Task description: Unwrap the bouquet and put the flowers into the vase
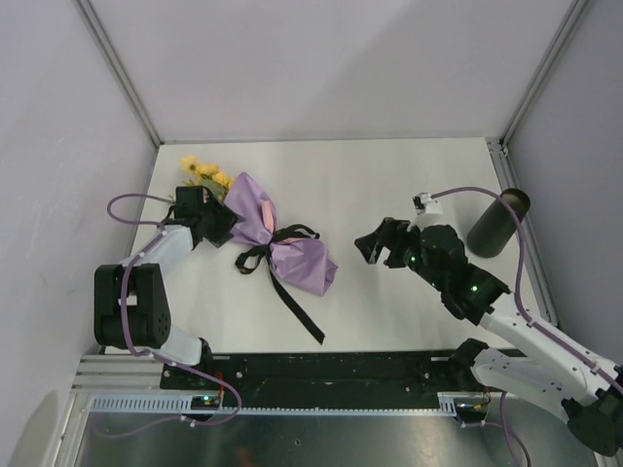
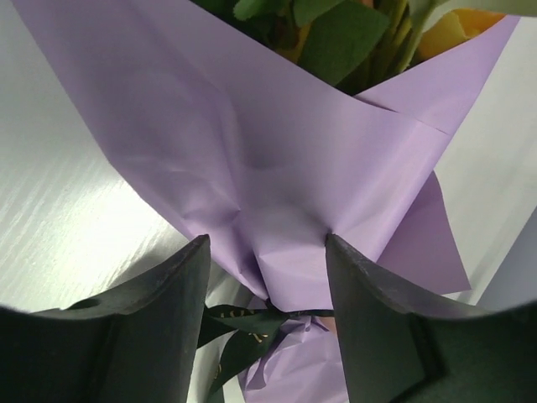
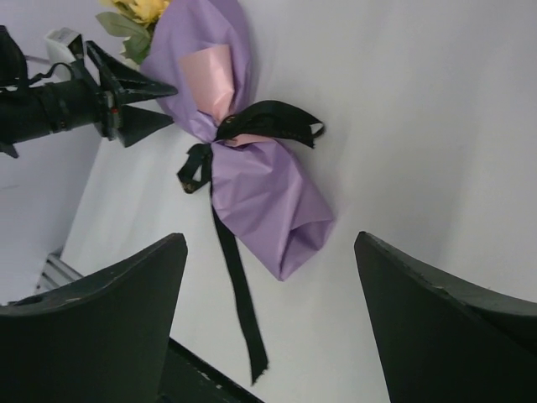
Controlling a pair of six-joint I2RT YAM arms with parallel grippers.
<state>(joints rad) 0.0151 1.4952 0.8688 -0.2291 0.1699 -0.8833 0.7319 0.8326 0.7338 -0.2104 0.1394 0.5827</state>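
Observation:
The bouquet (image 1: 277, 243) lies on the white table, its lilac wrap (image 2: 252, 143) tied at the waist by a black ribbon (image 1: 268, 245). The ribbon's long tail (image 3: 235, 285) trails toward the near edge. The flowers (image 1: 202, 172), yellow with green leaves (image 2: 336, 34), poke out at the far left end. My left gripper (image 1: 216, 226) straddles the wrap between the flowers and the knot, both fingertips (image 2: 336, 252) pressing into the creased paper. My right gripper (image 1: 375, 245) hovers open to the right of the bouquet with nothing between its fingers. The dark vase (image 1: 498, 224) stands at the far right.
Pale walls close in the table (image 1: 389, 175) at the back, left and right. A black base rail (image 1: 341, 370) with the arm mounts runs along the near edge. A lilac cable (image 1: 467, 192) loops from the right wrist close to the vase.

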